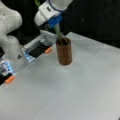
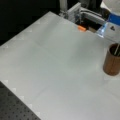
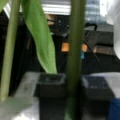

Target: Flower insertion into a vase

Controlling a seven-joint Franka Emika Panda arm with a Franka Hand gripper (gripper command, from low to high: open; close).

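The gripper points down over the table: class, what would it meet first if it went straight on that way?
Can't be told whether it would be the vase: the gripper is holding the flower stem, whose lower end is already inside, but depth is unclear, so it might strike the rim or pass it by.

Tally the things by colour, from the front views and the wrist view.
Brown: 1, the vase on the table.
Green: 2, a flower stem between the pincer fingers, and a leaf.
Orange: 2, tabs at a front view's left.
Total: 5.
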